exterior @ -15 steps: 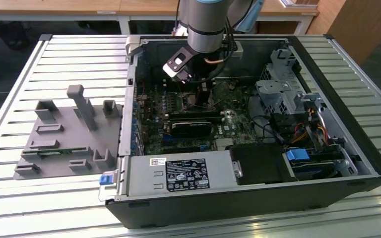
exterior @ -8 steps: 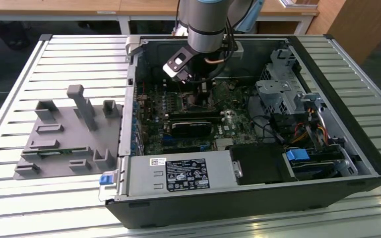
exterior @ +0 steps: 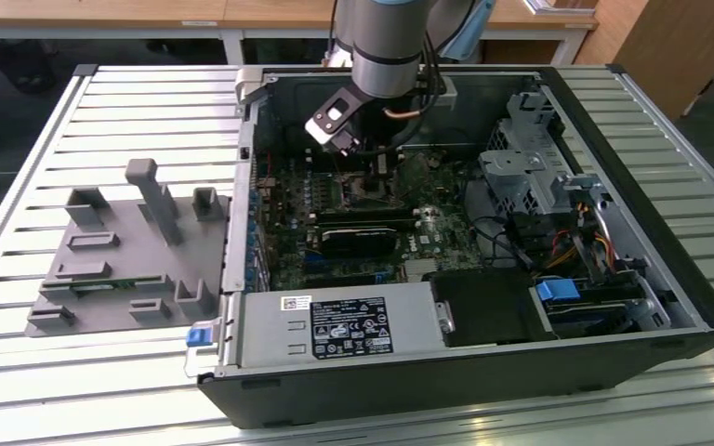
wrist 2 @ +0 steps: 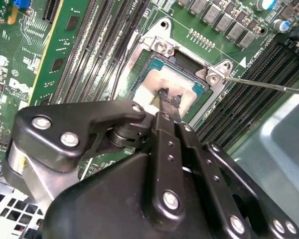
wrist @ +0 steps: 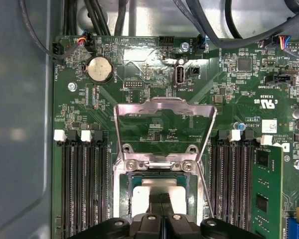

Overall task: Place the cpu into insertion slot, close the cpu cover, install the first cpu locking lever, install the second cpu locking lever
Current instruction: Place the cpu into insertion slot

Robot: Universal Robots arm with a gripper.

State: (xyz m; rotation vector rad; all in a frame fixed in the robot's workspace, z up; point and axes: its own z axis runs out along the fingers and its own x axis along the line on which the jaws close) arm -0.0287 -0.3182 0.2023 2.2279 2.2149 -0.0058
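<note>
The cpu [wrist 2: 157,82] lies flat in the insertion slot [wrist 2: 163,47], its silvery-beige face up. My gripper [wrist 2: 169,98] is shut, with its dark fingertips [wrist 2: 164,93] together on or just over the middle of that face. In the first wrist view the cpu [wrist: 140,195] sits inside the slot's metal rim [wrist: 154,167], and the gripper [wrist: 163,201] covers part of it. The cpu cover [wrist: 162,103] stands swung open behind the slot. A thin locking lever [wrist 2: 269,86] sticks out beside the slot, free of its catch. In the exterior view the gripper [exterior: 379,172] hangs inside the case over the slot [exterior: 370,192].
Long black memory slots [wrist: 82,189] flank the socket on both sides. A coin battery [wrist: 99,69] and cables lie beyond the cover. A green memory module [exterior: 357,240], a power supply [exterior: 332,327] and a drive cage [exterior: 524,172] crowd the case. A grey fixture [exterior: 122,251] stands outside it.
</note>
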